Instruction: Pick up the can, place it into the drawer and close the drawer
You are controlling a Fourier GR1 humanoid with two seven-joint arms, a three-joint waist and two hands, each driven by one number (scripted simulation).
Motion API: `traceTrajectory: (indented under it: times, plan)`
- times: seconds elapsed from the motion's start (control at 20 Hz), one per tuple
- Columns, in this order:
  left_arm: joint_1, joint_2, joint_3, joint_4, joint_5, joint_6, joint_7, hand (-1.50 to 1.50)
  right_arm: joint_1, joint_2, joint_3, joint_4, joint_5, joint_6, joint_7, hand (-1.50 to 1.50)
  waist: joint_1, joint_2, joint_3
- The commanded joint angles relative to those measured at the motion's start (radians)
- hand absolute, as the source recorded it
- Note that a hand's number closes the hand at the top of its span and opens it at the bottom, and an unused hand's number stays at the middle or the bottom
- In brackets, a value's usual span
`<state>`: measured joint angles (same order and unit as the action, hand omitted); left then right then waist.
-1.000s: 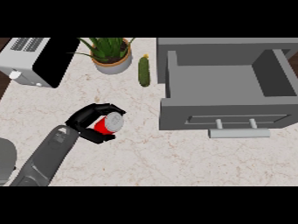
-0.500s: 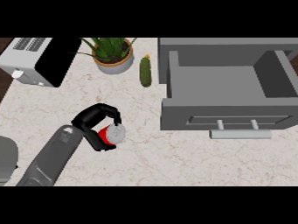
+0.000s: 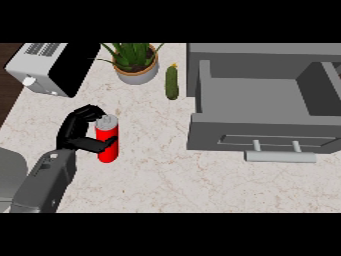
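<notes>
The left hand [image 3: 75, 131] grasps the upright red can [image 3: 108, 154], fingers and thumb curled round it, over the counter's [image 3: 173, 180] left part. Bare counter separates it from the open drawer [image 3: 269, 97] at right. A cucumber [image 3: 172, 82], potted plant [image 3: 134, 62] and toaster [image 3: 51, 67] line the far edge.

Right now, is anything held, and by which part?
The left hand holds the red can, fingers curled round its upper half near the silver top, thumb across the middle of the body. The right hand is out of view.
</notes>
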<state>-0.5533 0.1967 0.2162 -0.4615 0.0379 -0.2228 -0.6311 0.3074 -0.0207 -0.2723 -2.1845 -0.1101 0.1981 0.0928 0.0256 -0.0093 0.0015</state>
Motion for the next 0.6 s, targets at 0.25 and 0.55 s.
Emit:
traceTrajectory:
  times: [0.25, 0.55]
  plan:
    - [0.112, -0.134, -0.058, -0.485, 0.045, 0.214, 0.29, 1.5, 0.07, -0.007, -0.012, -0.064, -0.045, 0.026, -0.004, -1.5, 0.0, -0.01, 0.002]
    - [0.092, -0.177, -0.163, -0.774, -0.01, 0.314, 0.507, 1.5, 0.021, 0.012, 0.011, 0.018, 0.014, 0.013, -0.046, -1.5, -0.018, 0.003, 0.0]
